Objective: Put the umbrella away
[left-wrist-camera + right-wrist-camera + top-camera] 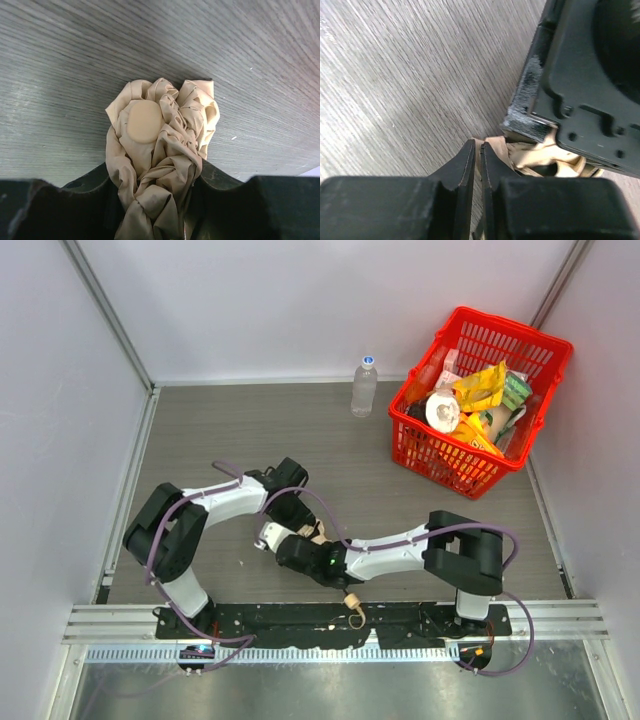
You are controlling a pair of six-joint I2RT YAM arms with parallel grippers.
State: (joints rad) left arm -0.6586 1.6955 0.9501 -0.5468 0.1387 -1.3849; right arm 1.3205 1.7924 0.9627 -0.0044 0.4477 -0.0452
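**A:** Where is the umbrella?

**B:** The umbrella (165, 150) is folded up between the fingers of the left gripper (155, 170). Its cream fabric is bunched and creased, and its round cap (145, 121) shows just past the fingertips. The grey surface (75, 60) lies beyond it.

**A:** So the left gripper has hold of it?

**B:** Yes. It is closed partway on the bunched cloth, one finger on each side.

**A:** And the right gripper?

**B:** The right gripper (477, 147) has its tips at the edge of the fabric, close against the left gripper. Its fingers stand almost together, with only a thin slit between them. I cannot tell whether any cloth is pinched there.

**A:** The handle?

**B:** From above, the handle (352, 606) with its loop lies behind the right gripper, near the arm bases.

**A:** What else is there?

**B:** A red basket (520, 328) of packets stands well beyond both grippers, on the right gripper's side. A clear bottle (364, 387) stands just left of it.
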